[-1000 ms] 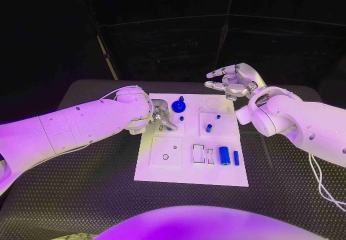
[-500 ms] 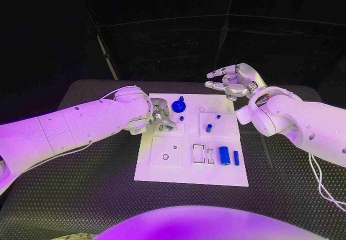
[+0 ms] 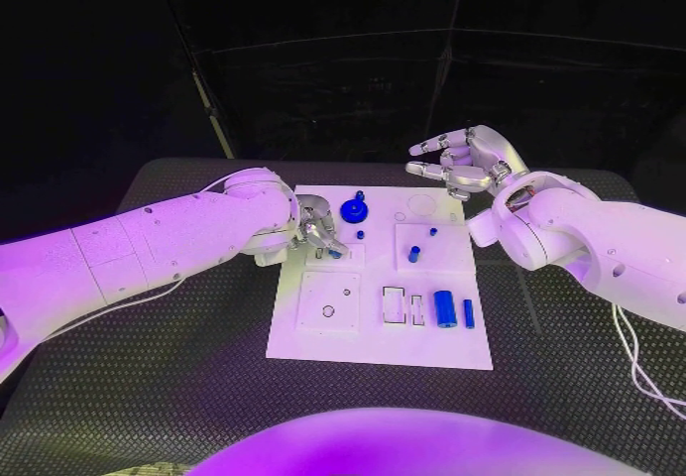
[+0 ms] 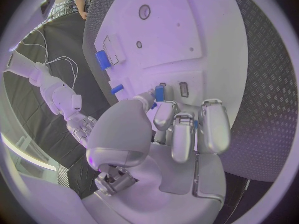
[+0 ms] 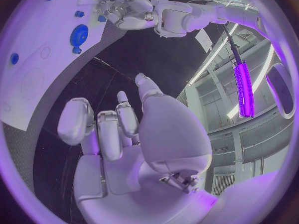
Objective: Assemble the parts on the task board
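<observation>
Black table (image 3: 171,397) bears the task board (image 3: 379,347); left hand (image 3: 317,233) fingers pinch a blue part (image 4: 159,93), right hand (image 3: 465,159) fingers apart.

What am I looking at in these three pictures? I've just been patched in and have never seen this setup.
It is a robot with two white arms, each ending in a silver hand. The square picture comes from a camera on its head, looking down at a black table. The two round pictures come from cameras at the wrists, behind each hand.

On the table lies a white board carrying small blue parts: a blue disc at its far end, and a blue cylinder beside a thin blue bar nearer the robot.

The left hand is low over the board; its wrist picture shows a small blue piece pinched at its fingertips. The right hand is raised beyond the board, fingers apart, holding nothing.
</observation>
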### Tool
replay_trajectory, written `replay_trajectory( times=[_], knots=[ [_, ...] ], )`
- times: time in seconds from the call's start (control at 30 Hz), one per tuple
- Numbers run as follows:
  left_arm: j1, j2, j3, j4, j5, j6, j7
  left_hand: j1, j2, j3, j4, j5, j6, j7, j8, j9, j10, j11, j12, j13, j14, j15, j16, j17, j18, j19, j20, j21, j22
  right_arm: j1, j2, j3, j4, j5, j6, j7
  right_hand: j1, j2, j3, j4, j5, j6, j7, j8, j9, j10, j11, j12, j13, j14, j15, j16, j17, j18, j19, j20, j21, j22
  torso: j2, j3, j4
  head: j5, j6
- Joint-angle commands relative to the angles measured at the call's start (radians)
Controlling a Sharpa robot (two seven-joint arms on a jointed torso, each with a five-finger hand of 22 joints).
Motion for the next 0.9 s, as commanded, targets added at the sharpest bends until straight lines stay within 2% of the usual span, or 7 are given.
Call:
replay_trajectory(
  times=[0.03, 0.53, 0.7, 0.9],
  knots=[
    [0.007, -0.001, 0.002, -0.002, 0.029, 0.037, -0.002, -0.007, -0.003, 0.155, -0.146, 0.003, 0.0, 0.003, 0.005, 0.004, 0.001, 0.003, -0.003, 0.0, 0.103, 0.005, 0.003, 0.263, -0.006, 0.002, 0.008, -0.002, 0.041, 0.002, 0.001, 0.001, 0.001, -0.001, 0.009, 0.002, -0.008, 0.005, -0.005, -0.001, -0.003, -0.002, -0.003, 0.002, 0.001, 0.0, -0.004, 0.003, 0.0, 0.067, 0.003, -0.002, 0.091, 0.007, -0.004, 0.0, -0.005, 0.001, 0.0, 0.0003, -0.0001, 0.001, 0.001],
    [0.01, -0.002, -0.002, 0.004, 0.03, -0.067, -0.009, -0.058, -0.031, 0.261, -0.187, 0.004, 0.006, -0.002, 0.034, 0.026, 0.017, -0.002, 0.005, 0.006, 0.103, 0.001, 0.003, 0.263, -0.011, 0.018, 0.005, 0.014, 0.063, 0.002, -0.001, 0.001, 0.002, -0.001, 0.009, 0.002, -0.008, 0.005, -0.005, -0.001, -0.003, -0.002, -0.003, 0.002, 0.001, 0.0, -0.004, 0.003, 0.0, 0.067, 0.003, -0.002, 0.091, 0.007, -0.004, 0.0, -0.005, 0.001, 0.0, 0.0002, 0.0019, 0.004, -0.002],
    [0.008, 0.003, -0.013, -0.006, 0.03, -0.072, -0.01, -0.072, -0.032, 0.275, -0.19, 0.004, 0.006, -0.003, 0.04, 0.031, 0.016, -0.002, 0.001, -0.002, 0.103, 0.0, 0.003, 0.263, -0.011, 0.019, 0.005, 0.015, 0.066, 0.002, -0.001, 0.001, 0.002, -0.001, 0.01, 0.002, -0.008, 0.005, -0.005, -0.001, -0.003, -0.002, -0.003, 0.002, 0.001, 0.0, -0.004, 0.003, 0.0, 0.067, 0.003, -0.002, 0.091, 0.007, -0.004, 0.0, -0.005, 0.001, 0.001, -0.0015, 0.0003, 0.007, -0.003],
    [0.007, 0.008, -0.02, -0.019, 0.03, -0.061, -0.012, -0.082, -0.032, 0.286, -0.194, 0.004, 0.006, -0.003, 0.044, 0.034, 0.015, -0.003, -0.003, -0.008, 0.103, -0.001, 0.003, 0.263, -0.011, 0.019, 0.004, 0.015, 0.066, 0.002, 0.0, 0.001, 0.002, -0.001, 0.01, 0.002, -0.008, 0.005, -0.005, -0.001, -0.003, -0.002, -0.003, 0.002, 0.001, 0.0, -0.004, 0.003, 0.0, 0.067, 0.003, -0.002, 0.091, 0.007, -0.004, 0.0, -0.005, 0.001, 0.0, -0.0009, 0.0003, 0.007, -0.004]
  ],
)
